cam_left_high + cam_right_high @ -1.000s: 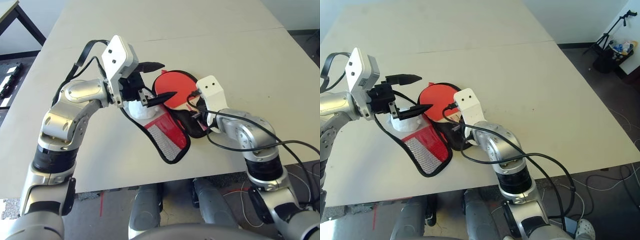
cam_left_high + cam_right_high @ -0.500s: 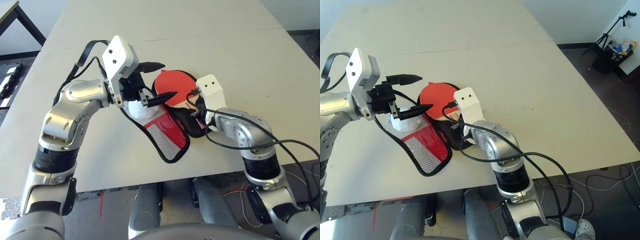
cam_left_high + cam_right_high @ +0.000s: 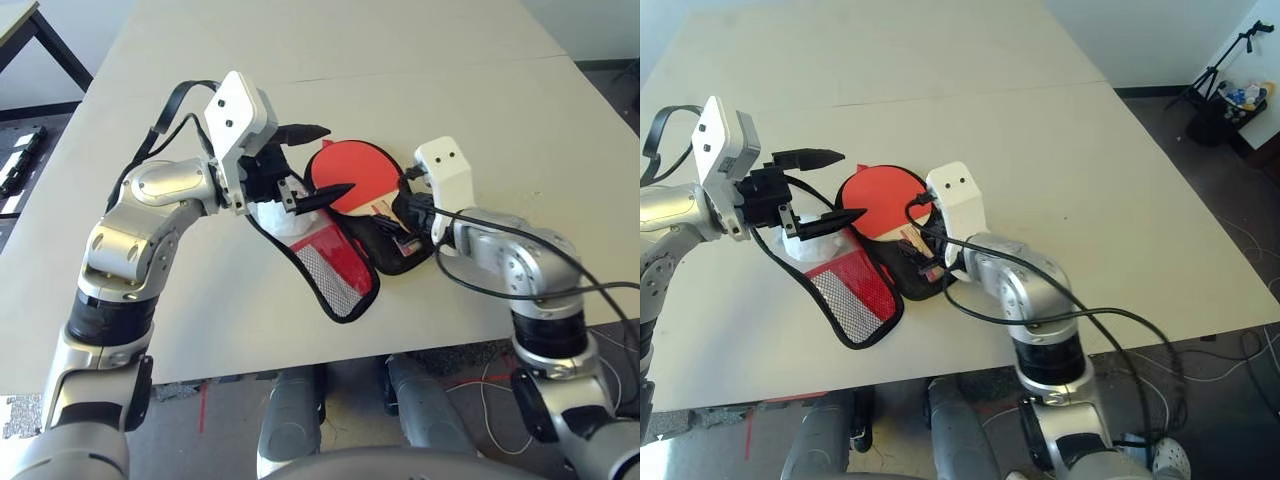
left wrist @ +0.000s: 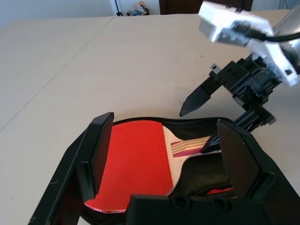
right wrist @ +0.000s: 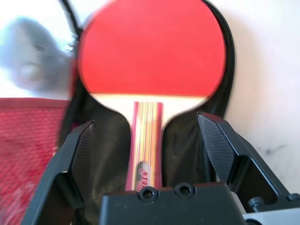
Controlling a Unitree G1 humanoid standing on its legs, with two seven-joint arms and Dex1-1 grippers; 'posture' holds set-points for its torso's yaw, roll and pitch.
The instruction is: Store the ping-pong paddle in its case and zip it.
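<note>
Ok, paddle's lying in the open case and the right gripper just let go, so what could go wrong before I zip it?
The red flap is folded out to the left, so the case is wide open; swinging it over may nudge the ping-pong paddle off the lining. The right gripper, open, hangs just above the handle and could catch it. The left gripper, open, hovers over the case's far edge, in the flap's way.

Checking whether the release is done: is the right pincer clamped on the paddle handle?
No: the right pincer stands open, its fingers apart on either side of the ping-pong paddle handle, not touching it.
</note>
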